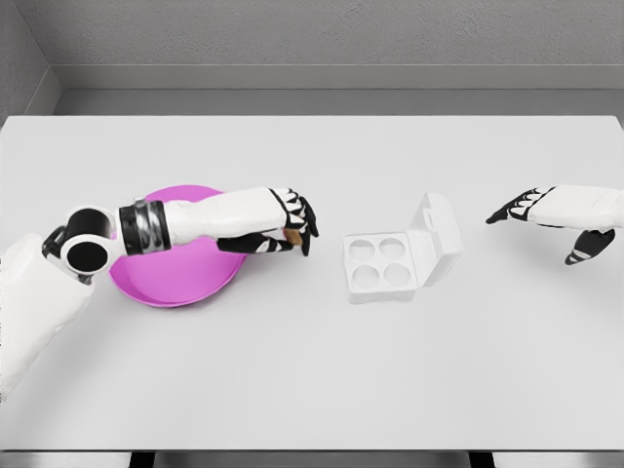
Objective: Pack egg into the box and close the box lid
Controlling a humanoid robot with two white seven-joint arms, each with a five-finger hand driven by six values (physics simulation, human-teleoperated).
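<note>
My left hand (292, 226) hovers over the right rim of the pink plate (171, 288), its fingers curled around a small brown egg (291, 236) that peeks out between them. The white egg box (385, 264) lies to the right of that hand with a gap between them. Its lid (441, 237) stands open on the right side, and all the round cups look empty. My right hand (531, 210) floats at the right of the table with its fingers spread, holding nothing, well apart from the box.
The white table (312, 390) spreads wide around the plate and box. A grey wall runs behind its far edge, and the near edge lies at the bottom of the view.
</note>
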